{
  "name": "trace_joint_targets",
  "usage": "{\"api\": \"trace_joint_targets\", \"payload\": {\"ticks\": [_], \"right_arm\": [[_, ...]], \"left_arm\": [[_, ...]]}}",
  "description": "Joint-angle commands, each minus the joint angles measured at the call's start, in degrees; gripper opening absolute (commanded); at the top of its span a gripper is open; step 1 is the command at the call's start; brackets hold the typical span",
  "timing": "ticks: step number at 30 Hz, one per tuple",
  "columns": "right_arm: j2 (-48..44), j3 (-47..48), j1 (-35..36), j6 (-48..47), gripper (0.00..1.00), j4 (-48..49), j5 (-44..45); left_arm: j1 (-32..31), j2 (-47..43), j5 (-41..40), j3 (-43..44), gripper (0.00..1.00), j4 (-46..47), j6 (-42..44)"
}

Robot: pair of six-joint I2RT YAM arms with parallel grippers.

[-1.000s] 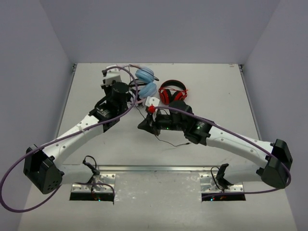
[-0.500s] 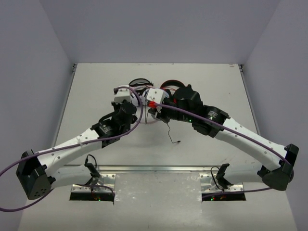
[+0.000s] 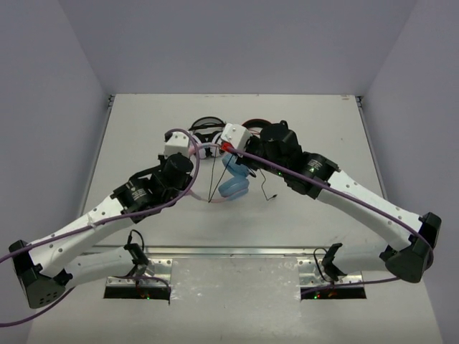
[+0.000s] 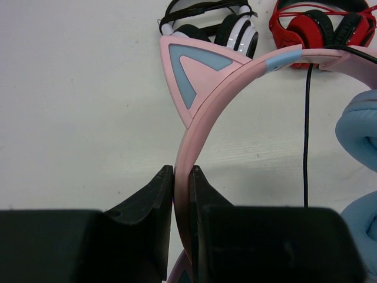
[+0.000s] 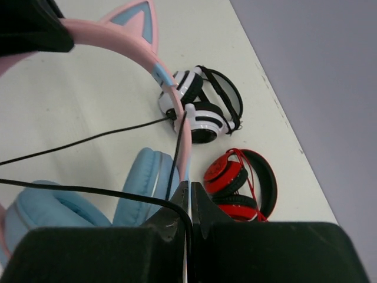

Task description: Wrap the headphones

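Pink cat-ear headphones [image 3: 233,183] held between both arms over the middle of the table [image 3: 143,129].
The left claw [image 4: 181,177] is clamped on the pink band just below one cat ear [image 4: 191,73]. The right claw [image 5: 189,191] is pinched shut where the band's end and the thin black cable [image 4: 306,135] meet (which of the two it pinches cannot be told). The blue ear cups [image 5: 138,188] hang to the near side. White-and-black headphones [image 4: 227,26] and red headphones [image 5: 241,177] lie on the far side.
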Motion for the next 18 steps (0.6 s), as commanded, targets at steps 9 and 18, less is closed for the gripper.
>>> {"api": "trace_joint_targets", "payload": {"ticks": [9,18], "right_arm": [[0.22,3.64,-7.15,-1.06,0.03,4.15,5.9],[4.09,4.7,-8.82,-0.98,0.01,2.04,2.21]], "left_arm": [[-0.51,-7.6,10.93,-2.86,0.0,1.89,11.08],[-0.51,-11.38,22.53,-4.97,0.0,6.02,13.29]]}}
